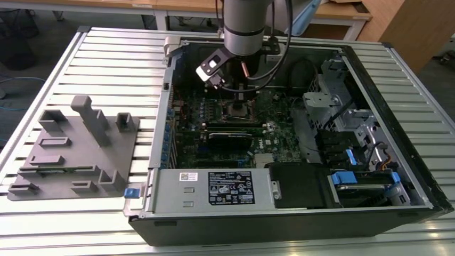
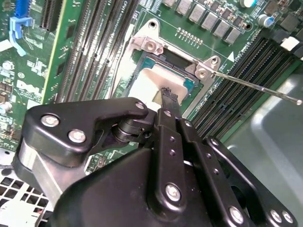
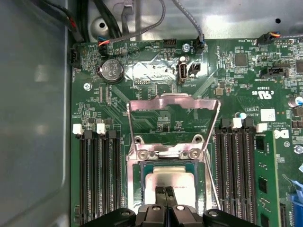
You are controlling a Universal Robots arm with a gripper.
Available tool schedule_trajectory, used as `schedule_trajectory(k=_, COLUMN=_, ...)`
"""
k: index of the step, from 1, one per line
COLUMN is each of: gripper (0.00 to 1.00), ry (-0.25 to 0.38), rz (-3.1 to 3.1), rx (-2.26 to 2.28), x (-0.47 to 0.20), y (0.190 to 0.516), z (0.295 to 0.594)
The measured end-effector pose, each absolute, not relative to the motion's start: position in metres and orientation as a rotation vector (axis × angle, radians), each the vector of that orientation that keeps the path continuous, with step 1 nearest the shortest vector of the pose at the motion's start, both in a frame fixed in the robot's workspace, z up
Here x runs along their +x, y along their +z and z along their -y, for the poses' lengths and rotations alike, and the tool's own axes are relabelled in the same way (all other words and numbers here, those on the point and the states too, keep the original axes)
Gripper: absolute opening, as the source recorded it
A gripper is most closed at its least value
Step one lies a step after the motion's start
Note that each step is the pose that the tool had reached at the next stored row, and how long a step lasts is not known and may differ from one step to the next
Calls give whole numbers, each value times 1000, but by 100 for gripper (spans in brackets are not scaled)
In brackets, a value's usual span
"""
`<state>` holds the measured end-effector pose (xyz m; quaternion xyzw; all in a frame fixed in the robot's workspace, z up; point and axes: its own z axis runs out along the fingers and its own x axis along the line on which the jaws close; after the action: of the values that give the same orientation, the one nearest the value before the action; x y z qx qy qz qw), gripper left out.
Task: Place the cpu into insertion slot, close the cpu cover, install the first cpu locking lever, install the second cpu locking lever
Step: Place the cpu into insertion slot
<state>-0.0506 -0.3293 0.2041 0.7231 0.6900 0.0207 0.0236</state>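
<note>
The cpu point(image 3: 169, 178), a flat silver-grey square, lies in the insertion slot point(image 3: 142, 185) on the green motherboard. In the second wrist view the cpu point(image 2: 147, 84) shows pale inside the slot's dark rim point(image 2: 163, 59). My gripper point(image 3: 165, 191) is directly over the chip's face, its two black fingertips point(image 2: 168, 97) pressed together with nothing between them. Whether they touch the chip is unclear. The cpu cover point(image 3: 173, 101), a thin silvery frame, is swung open away from the slot. A thin locking lever point(image 2: 258, 87) sticks out loose beside the slot. In the exterior view my gripper point(image 1: 238, 100) hangs over the socket area.
Black memory slots point(image 3: 99, 179) flank the socket on both sides. A long black card point(image 1: 229, 140) and the power supply point(image 1: 213, 188) lie nearer the case front. Drive bays with blue tabs point(image 1: 353, 177) fill the exterior view's right. A grey fixture point(image 1: 74, 149) sits outside the case on the left.
</note>
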Motion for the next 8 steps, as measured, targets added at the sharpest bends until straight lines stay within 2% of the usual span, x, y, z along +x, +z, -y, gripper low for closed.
schedule_trajectory(k=8, gripper=11, ry=63, rz=-2132, rx=2242, x=-51, y=199, z=329)
